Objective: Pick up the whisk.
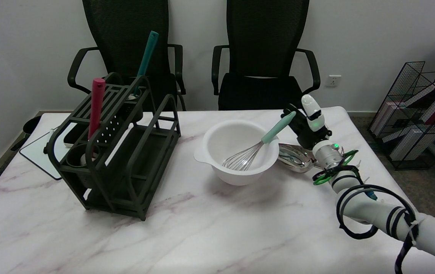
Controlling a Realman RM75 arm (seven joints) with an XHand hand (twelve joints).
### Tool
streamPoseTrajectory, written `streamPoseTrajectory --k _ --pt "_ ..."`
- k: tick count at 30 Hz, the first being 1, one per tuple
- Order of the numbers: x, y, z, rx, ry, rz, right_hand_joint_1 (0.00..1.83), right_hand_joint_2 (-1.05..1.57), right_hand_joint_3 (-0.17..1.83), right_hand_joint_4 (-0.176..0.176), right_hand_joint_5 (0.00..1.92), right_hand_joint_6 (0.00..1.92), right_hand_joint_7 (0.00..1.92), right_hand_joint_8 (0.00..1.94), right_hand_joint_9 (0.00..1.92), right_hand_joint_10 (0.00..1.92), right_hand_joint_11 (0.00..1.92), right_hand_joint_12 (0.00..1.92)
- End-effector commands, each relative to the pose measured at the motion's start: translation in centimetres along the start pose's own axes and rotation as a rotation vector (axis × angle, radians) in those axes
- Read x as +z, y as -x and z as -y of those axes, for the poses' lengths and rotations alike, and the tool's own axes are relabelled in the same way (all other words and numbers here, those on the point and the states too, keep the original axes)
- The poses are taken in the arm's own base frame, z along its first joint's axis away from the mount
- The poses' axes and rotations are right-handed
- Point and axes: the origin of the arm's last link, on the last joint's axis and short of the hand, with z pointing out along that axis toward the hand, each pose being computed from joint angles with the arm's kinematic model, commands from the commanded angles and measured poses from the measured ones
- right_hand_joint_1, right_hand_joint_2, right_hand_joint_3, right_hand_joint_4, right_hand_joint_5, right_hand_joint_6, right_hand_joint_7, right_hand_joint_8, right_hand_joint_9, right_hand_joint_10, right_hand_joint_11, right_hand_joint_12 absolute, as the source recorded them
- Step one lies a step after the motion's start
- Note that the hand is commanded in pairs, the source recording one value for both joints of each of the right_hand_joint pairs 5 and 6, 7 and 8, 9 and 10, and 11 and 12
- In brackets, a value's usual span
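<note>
The whisk (257, 146) sits in the white mixing bowl (217, 142) near the middle of the marble table (202, 228), its wire head down in the bottom of the bowl and its pale green handle slanting up and out over the bowl's right rim. That long axis runs from lower left to upper right, so the handle's free end points straight toward the robot's right hand (305, 123), which reaches in from the right side of the table.

The hand is right at the handle's tip. From where I stand its dark fingers seem to meet the end of the handle, with the white thumb standing up above, but the black fingers blur into the dark chair seat behind them, so I cannot tell whether they have closed round the handle or only sit against it. The wires rest on the bowl's floor, so the whisk is not yet lifted.

Just under the wrist, beside the bowl on its right, lies a shiny metal ladle or large spoon (295, 156). A lift along the handle's own line, up and to the right, looks the cleanest way to bring the wires out over the rim without tipping the bowl.
</note>
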Motion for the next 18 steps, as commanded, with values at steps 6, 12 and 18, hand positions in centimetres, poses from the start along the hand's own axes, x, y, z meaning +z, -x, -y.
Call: streamPoseTrajectory --k 6,12,18 --pt "1.3 2.8 -1.7 0.095 0.023 0.034 0.9 -0.1 0.67 0.0 0.08 0.08 0.41 0.41 0.4 0.4 0.39 0.39" --pt "1.5 3.2 -1.6 0.108 0.015 0.035 0.9 -0.09 0.67 0.0 0.11 0.11 0.41 0.41 0.41 0.41 0.39 0.39" --pt "1.6 3.7 -1.3 0.122 -0.012 0.039 0.9 -0.05 0.66 0.0 0.15 0.15 0.43 0.43 0.42 0.42 0.4 0.4"
